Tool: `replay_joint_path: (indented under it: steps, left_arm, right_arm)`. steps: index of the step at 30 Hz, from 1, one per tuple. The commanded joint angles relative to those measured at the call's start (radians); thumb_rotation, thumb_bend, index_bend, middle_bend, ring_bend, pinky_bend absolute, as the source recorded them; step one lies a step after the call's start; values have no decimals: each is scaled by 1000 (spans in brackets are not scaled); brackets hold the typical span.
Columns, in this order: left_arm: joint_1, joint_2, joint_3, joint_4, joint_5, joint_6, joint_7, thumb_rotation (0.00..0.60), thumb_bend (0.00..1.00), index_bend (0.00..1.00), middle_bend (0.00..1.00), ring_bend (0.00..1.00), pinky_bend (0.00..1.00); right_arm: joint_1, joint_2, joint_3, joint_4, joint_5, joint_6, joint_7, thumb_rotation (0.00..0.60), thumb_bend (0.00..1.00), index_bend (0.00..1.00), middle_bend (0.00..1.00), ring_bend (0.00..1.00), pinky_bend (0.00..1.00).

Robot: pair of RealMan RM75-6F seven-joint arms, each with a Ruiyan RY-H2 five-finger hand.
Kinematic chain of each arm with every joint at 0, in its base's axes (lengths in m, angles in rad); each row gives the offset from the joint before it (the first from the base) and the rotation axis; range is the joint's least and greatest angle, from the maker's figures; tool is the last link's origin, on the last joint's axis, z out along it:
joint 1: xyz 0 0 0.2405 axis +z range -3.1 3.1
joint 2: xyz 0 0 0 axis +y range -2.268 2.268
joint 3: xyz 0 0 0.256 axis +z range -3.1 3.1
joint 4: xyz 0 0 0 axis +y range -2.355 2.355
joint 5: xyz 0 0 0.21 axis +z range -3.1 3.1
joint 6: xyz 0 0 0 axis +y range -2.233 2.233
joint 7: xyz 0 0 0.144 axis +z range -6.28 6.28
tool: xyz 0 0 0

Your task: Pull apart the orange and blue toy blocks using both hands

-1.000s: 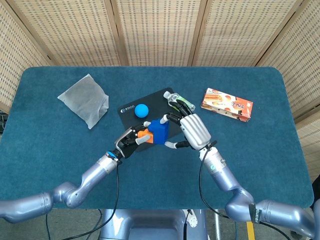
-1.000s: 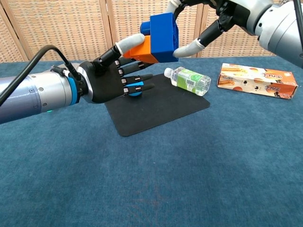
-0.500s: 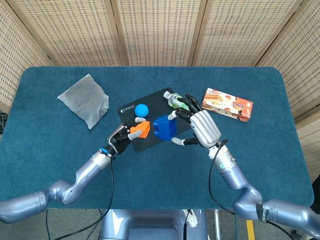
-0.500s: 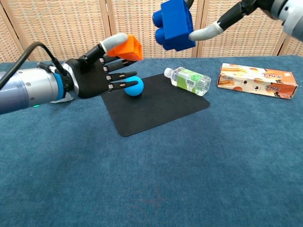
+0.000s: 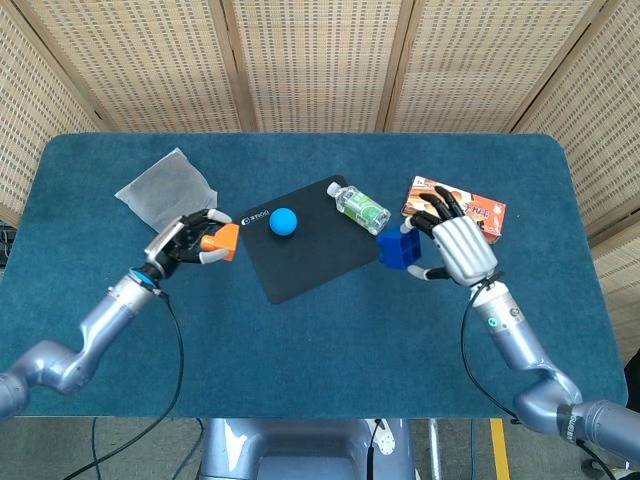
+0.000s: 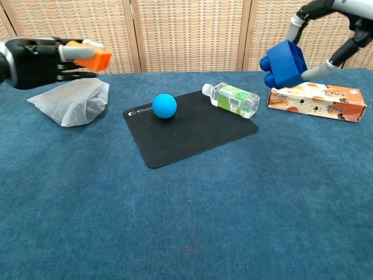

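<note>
The two toy blocks are separate and far apart. My left hand (image 5: pixel 185 238) holds the small orange block (image 5: pixel 220 241) in its fingertips above the table's left side, near the grey bag; in the chest view the orange block (image 6: pixel 93 56) sticks out of the left hand (image 6: pixel 35 53) at the upper left. My right hand (image 5: pixel 458 245) grips the blue block (image 5: pixel 399 248) in the air on the right, beside the snack box. The chest view shows the blue block (image 6: pixel 284 63) high at the upper right, held by the right hand's fingers (image 6: pixel 322 71).
A black mat (image 5: pixel 305 240) lies mid-table with a blue ball (image 5: pixel 283 221) on it and a clear water bottle (image 5: pixel 361 208) at its far corner. A crumpled grey bag (image 5: pixel 165 195) lies at the left. An orange snack box (image 5: pixel 470 205) lies at the right.
Both hands have swung outward, the left one to the left with the orange block and the right one to the right with the blue block. The gap between the blocks has grown wide.
</note>
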Motion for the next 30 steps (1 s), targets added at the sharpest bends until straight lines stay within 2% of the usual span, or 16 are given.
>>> replay_joint_path:
  steps: [1,3,4,5,7,8,9,11,15,17,20,24,30]
  left_arm:
    - [17,69,66,95,-30,26,337,600,329,522,517,0,0]
    - [22,58,75,113,-61,34,408,600,337,522,515,0,0]
    - [24,48,78,120,-80,41,441,600,338,522,505,0,0]
    - [25,43,85,124,-84,41,455,600,326,499,451,0,0]
    - [26,39,94,121,-86,42,454,600,241,329,247,0,0]
    - [28,38,97,118,-83,47,434,600,175,178,115,0,0]
    - [29,38,98,116,-79,51,421,600,116,63,34,0,0]
    - [34,38,104,119,-64,71,395,600,52,0,0,0,0]
    - [47,48,112,122,-45,112,378,600,10,0,0,0,0]
    - [79,70,111,130,-42,184,400,600,1,0,0,0,0]
    - [140,109,117,103,-66,272,465,600,0,0,0,0,0]
    - [220,158,132,40,-116,358,569,600,0,0,0,0,0]
    - [373,233,173,-134,-190,560,861,600,0,0,0,0,0]
  right_arm:
    - [-3,-11,-16,26,3,-13,-16,600,445,613,567,120,0]
    - [-1,-6,-29,30,13,-45,-25,600,395,525,464,113,0]
    - [0,4,-34,19,31,-73,-31,600,291,407,335,82,0]
    - [1,15,-36,3,55,-102,-31,600,160,268,190,46,0]
    - [0,35,-29,-31,96,-134,-25,600,10,75,27,0,0]
    - [-2,45,-23,-48,111,-139,-18,600,2,47,11,0,0]
    - [-5,49,-21,-54,114,-137,-15,600,0,13,0,0,0]
    - [-14,59,-17,-69,111,-120,0,600,0,0,0,0,0]
    - [-38,80,-19,-86,81,-77,32,600,0,0,0,0,0]
    - [-80,109,-26,-97,32,2,81,600,0,0,0,0,0]
    - [-143,136,-57,-66,-53,114,156,600,0,0,0,0,0]
    - [-216,137,-91,10,-105,228,207,600,0,0,0,0,0]
    - [-330,117,-139,105,-119,352,198,600,0,0,0,0,0]
